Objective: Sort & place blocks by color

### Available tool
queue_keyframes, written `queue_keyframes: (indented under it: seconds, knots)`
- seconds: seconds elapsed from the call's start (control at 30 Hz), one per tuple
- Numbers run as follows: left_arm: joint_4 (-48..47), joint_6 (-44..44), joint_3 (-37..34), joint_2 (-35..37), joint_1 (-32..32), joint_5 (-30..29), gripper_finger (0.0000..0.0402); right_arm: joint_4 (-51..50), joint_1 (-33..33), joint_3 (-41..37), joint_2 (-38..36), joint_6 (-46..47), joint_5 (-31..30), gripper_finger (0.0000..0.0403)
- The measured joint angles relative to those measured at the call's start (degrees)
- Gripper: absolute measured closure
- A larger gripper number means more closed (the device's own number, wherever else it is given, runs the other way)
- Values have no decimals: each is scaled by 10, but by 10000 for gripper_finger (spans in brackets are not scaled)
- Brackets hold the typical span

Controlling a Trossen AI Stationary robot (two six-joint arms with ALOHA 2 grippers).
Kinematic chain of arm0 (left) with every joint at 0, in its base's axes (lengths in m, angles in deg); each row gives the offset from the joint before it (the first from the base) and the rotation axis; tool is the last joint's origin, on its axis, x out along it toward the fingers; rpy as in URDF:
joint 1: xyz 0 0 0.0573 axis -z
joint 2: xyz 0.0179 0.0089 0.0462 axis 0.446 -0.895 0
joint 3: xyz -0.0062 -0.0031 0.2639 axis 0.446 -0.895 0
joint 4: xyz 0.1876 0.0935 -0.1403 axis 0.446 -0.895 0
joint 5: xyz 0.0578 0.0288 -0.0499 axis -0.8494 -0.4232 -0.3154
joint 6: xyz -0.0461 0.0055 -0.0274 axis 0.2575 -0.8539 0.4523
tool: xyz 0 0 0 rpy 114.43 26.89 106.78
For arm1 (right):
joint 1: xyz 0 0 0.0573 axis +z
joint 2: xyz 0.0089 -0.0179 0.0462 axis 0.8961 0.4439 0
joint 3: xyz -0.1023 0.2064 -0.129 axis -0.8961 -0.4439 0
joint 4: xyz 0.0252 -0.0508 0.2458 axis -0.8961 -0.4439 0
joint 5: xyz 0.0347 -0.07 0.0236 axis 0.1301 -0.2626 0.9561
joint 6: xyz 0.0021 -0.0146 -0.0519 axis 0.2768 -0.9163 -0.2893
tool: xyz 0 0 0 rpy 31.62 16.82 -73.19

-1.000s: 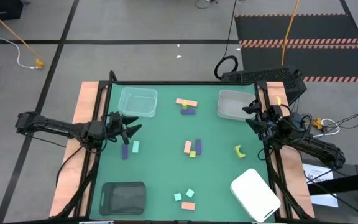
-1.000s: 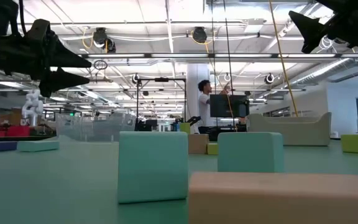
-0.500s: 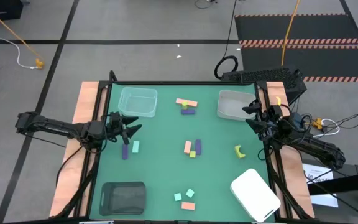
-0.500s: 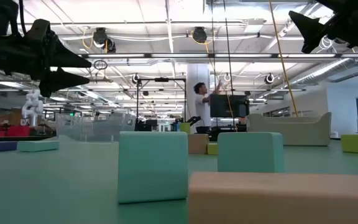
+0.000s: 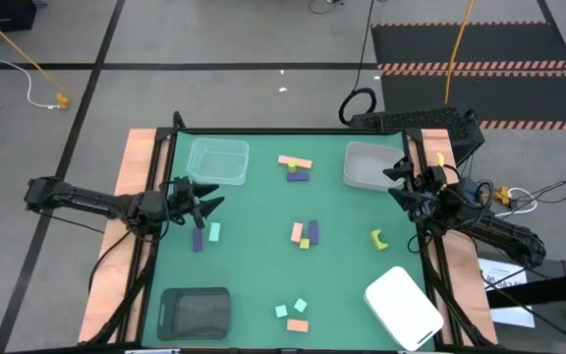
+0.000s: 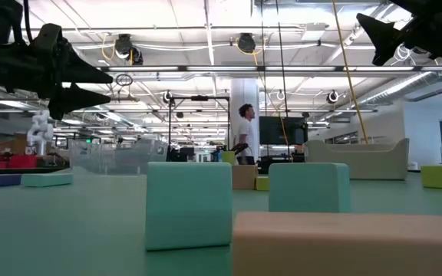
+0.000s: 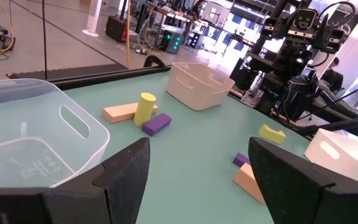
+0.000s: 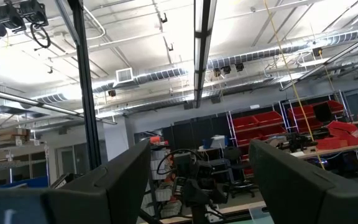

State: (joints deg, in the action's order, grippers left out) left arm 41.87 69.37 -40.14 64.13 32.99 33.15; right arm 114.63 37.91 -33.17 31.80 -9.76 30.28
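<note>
The left gripper (image 5: 207, 204) is open and holds nothing, up over the left side of the green table (image 5: 254, 275) by the clear tray (image 5: 218, 160), the right gripper (image 5: 397, 181) is open too by the grey tray (image 5: 369, 165), and the blocks (image 5: 304, 234) lie spread on the table between them.

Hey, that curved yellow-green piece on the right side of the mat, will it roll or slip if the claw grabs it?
The curved yellow-green piece probably won't roll: it lies flat. Its bent outline may twist in a grip. It looks small and likely light, so a nudge could slide it.
</note>
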Motion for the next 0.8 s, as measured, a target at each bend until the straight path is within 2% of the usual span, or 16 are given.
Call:
queue_keyframes:
  seconds: [0.8]
  knots:
    - [0,0,0,0,-1,-10,128,0,0,0,0,0,0,138]
